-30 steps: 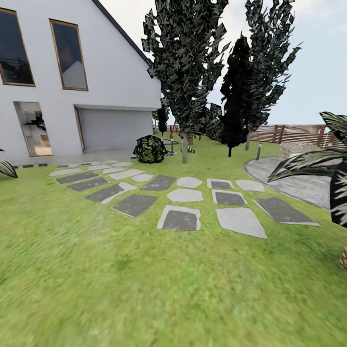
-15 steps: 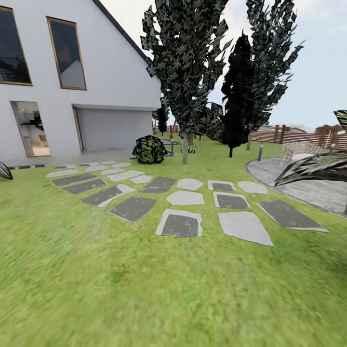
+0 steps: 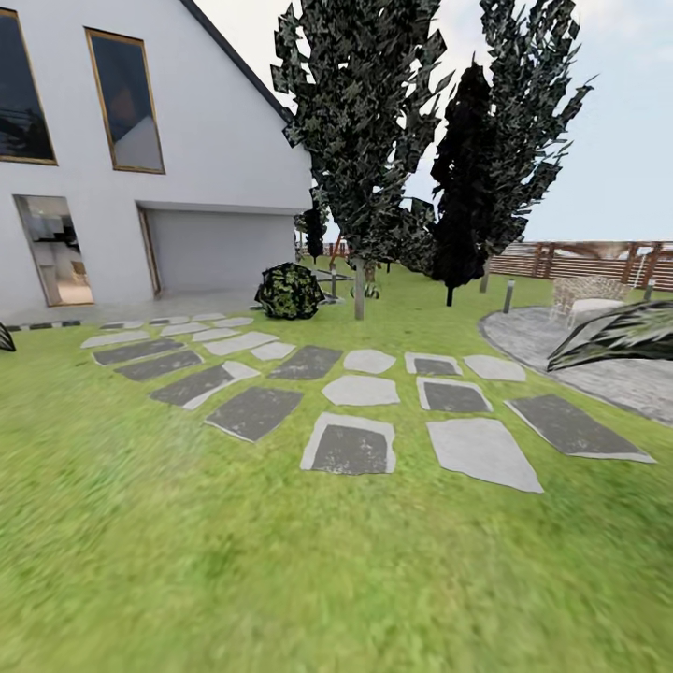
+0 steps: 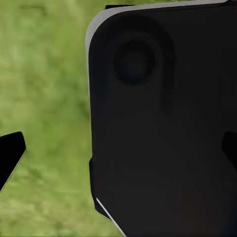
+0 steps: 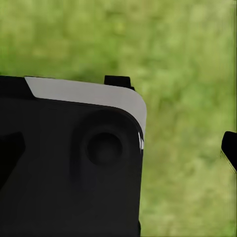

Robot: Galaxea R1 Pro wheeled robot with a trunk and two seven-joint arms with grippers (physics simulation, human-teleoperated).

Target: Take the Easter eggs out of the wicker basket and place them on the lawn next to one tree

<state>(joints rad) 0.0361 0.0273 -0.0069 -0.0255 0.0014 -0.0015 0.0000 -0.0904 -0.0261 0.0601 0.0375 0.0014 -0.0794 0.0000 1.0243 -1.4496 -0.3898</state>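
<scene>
Head view: the lawn (image 3: 280, 561) runs forward to a patch of grey paving slabs (image 3: 348, 447), with the white house (image 3: 112, 187) behind at left. A tree (image 3: 359, 280) with a slim pale trunk stands past the slabs, a black conifer (image 3: 458, 187) to its right, a round shrub (image 3: 290, 290) to its left. A slat fence (image 3: 579, 260) closes the far right, beyond a curved paved area (image 3: 561, 355); a palm frond (image 3: 617, 335) intrudes at the right edge. No basket and no eggs can be made out here, so their position cannot be given; the robot is judged to be in transit through the garden.

Risks, as judgement: with no basket in sight, the base may be heading away from it and lose time searching. The slab edges could jolt the wheels. The conifer or the palm could be mistaken for a proper tree when placing the eggs.

Arm pose: both wrist cameras look down on blurred grass, each with a large black robot body panel (image 4: 163, 123) (image 5: 69, 163) close in front, suggesting the arms hang tucked beside the trunk. In each wrist view dark fingertips (image 4: 10, 153) (image 5: 230, 148) sit at opposite picture edges with nothing between them: the left claw (image 4: 118, 153) and right claw (image 5: 118, 150) stand apart, empty.
</scene>
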